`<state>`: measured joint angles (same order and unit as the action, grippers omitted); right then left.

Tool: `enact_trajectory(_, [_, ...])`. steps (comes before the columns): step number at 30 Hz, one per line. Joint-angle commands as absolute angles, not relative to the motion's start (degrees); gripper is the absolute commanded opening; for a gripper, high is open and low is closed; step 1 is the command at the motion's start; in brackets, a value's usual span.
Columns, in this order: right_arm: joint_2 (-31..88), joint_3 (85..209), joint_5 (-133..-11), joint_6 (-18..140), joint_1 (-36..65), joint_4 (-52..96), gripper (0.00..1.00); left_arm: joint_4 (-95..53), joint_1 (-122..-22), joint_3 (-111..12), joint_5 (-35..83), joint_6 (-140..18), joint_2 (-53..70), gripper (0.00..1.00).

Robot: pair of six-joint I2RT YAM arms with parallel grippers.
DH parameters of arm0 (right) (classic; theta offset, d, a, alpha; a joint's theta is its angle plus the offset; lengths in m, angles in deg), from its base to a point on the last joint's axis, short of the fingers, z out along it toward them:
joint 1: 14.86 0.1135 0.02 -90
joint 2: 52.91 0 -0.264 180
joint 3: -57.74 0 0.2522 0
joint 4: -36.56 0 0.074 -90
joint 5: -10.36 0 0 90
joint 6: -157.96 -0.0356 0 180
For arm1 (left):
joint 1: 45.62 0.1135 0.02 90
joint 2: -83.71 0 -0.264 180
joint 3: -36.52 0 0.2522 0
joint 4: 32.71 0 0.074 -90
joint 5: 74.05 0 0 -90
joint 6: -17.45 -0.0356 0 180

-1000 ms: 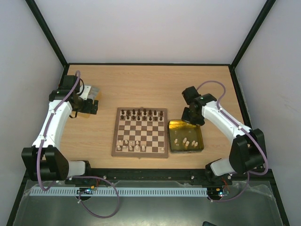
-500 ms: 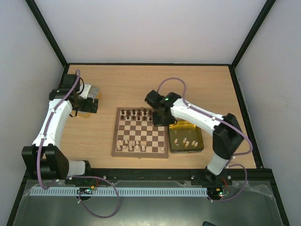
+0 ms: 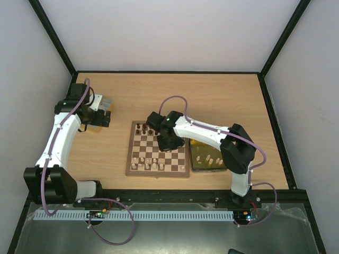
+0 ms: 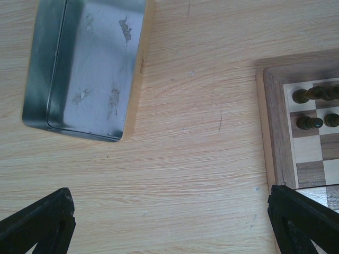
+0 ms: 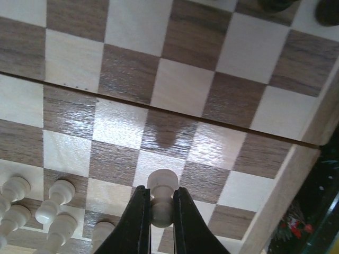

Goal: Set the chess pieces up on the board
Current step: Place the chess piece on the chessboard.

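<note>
I am viewing a light wood-grain tabletop [image 3: 212, 95], which is sitting inside a three-sided enclosure. Plain pale walls are closing it in: a back wall [image 3: 169, 32], a left wall [image 3: 26, 116] and a right wall [image 3: 312, 116]. Black frame posts [image 3: 53, 37] are running along the wall joins, and a black rail [image 3: 169, 197] is edging the near side. Below it a white slotted strip [image 3: 159, 216] is lying on a grey surface [image 3: 175, 238]. Even, soft light is falling throughout, casting only faint shadows.

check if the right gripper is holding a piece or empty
Holding one: the right gripper is shut on a cream piece over the board.
</note>
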<state>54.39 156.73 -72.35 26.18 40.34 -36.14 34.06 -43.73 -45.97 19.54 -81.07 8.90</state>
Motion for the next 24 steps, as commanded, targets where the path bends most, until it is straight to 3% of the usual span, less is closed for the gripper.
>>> enact_trajectory(1, [56.21,159.09,-71.95,26.56,42.31,-38.09,0.02,33.67,-43.84,-45.85,19.38,-80.61,10.97,0.99])
enact_trajectory(24, [58.95,157.39,-70.46,24.02,47.46,-34.18,0.02,33.52,-43.86,-44.96,18.67,-80.56,11.90,0.99])
